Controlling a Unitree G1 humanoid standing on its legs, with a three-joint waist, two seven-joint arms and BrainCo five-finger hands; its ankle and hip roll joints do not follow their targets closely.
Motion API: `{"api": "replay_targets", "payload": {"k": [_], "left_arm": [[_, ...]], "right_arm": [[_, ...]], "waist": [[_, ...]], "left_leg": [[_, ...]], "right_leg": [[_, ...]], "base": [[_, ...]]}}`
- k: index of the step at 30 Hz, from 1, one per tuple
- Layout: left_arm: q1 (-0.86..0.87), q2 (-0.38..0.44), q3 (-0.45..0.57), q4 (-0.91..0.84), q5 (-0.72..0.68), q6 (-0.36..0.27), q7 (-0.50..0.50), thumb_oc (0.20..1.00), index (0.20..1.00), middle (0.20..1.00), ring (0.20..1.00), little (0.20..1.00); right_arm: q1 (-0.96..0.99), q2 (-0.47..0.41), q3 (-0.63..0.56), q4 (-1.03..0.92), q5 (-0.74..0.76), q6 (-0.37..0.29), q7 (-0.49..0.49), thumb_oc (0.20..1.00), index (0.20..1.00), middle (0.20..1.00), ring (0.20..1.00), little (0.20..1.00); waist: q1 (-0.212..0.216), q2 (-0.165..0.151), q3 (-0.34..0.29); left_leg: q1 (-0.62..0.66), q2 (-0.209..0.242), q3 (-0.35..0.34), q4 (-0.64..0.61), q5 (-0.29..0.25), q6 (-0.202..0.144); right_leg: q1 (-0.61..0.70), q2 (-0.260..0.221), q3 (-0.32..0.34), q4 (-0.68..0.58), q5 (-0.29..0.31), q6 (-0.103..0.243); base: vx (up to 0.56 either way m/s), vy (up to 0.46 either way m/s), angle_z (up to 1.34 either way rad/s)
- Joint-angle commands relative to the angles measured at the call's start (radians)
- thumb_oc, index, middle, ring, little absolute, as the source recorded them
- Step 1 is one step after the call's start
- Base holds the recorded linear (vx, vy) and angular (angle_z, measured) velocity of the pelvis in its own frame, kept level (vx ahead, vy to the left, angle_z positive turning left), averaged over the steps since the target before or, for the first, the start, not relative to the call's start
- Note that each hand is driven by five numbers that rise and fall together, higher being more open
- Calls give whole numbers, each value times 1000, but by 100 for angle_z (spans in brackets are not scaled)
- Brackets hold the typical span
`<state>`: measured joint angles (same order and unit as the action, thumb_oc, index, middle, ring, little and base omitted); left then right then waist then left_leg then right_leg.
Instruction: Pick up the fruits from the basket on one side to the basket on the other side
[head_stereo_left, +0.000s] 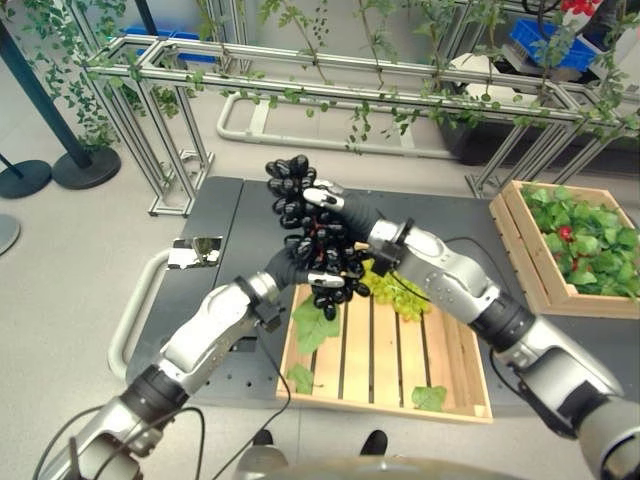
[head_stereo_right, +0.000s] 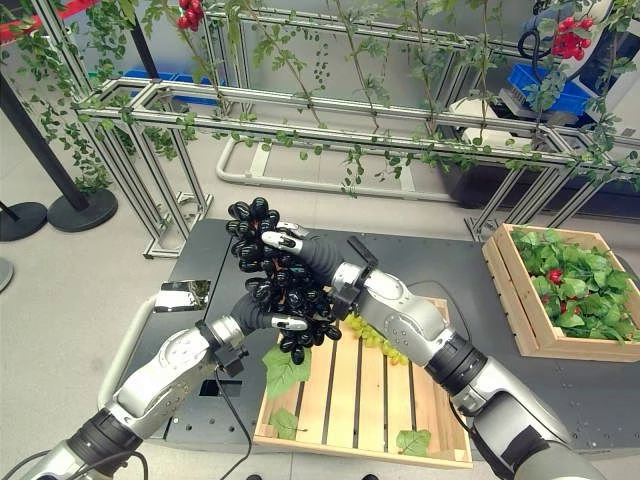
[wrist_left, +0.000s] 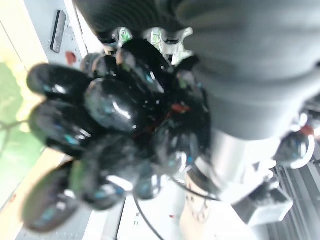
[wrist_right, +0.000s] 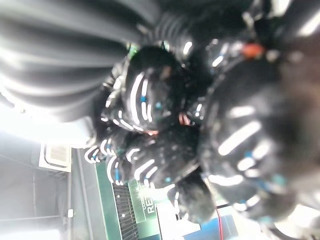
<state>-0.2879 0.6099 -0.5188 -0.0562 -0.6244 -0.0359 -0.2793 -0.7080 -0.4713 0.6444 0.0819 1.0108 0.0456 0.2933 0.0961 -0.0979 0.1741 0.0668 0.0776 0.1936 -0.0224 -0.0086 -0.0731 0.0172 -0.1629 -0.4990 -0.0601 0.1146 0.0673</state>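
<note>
The left hand (head_stereo_right: 272, 318) reaches up from 7 o'clock into the black grapes (head_stereo_right: 285, 280); its fingers are mostly hidden by the bunch, so I cannot tell their state. The grapes hang above the crate (head_stereo_right: 330, 420) at its 11 o'clock corner. The right hand (head_stereo_right: 290, 242) comes from 4 o'clock, fingers curled on the bunch's top. Green grapes (head_stereo_right: 372, 338) lie in the crate. A leafy crate (head_stereo_right: 520, 310) sits at 3 o'clock.

Two silver-grey arms with smooth rounded shells, joined by black bands at elbow and forearm. The left hand (head_stereo_right: 262, 312) and right hand (head_stereo_right: 300, 245) wear dark ribbed covers over wrist and back; fingers are dark with silver tips.
</note>
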Motion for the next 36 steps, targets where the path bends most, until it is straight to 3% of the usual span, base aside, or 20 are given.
{"api": "replay_targets", "payload": {"k": [1,27,28,36], "left_arm": [[-92,-10,-36,13,-44,-53,0,200,200,200,200,200],[51,-31,55,-1,-59,-50,-2,200,200,200,200,200],[61,-28,64,-4,-57,-51,-3,200,200,200,200,200],[120,-11,128,-23,-62,-61,-9,200,200,200,200,200]], "right_arm": [[-118,78,15,-67,21,-57,15,200,200,200,200,200],[20,87,-61,-99,19,-67,6,200,200,200,200,200],[26,77,-62,-107,13,-66,8,1000,1000,1000,1000,1000],[88,3,-112,-145,-4,-62,14,1000,1000,1000,1000,1000]], "waist": [[-3,-47,-35],[3,-37,-23],[5,-34,-20],[3,-24,-18]], "left_leg": [[-54,-18,-23,41,14,4],[-58,-25,-26,42,10,9],[-54,-23,-25,44,7,8],[-56,-25,-32,47,6,7]], "right_leg": [[31,-90,-17,55,19,126],[25,-93,-12,53,20,126],[28,-91,-10,54,18,126],[31,-96,-13,53,17,127]], "base": [[0,0,0],[0,0,0],[0,0,0],[0,0,0]]}}
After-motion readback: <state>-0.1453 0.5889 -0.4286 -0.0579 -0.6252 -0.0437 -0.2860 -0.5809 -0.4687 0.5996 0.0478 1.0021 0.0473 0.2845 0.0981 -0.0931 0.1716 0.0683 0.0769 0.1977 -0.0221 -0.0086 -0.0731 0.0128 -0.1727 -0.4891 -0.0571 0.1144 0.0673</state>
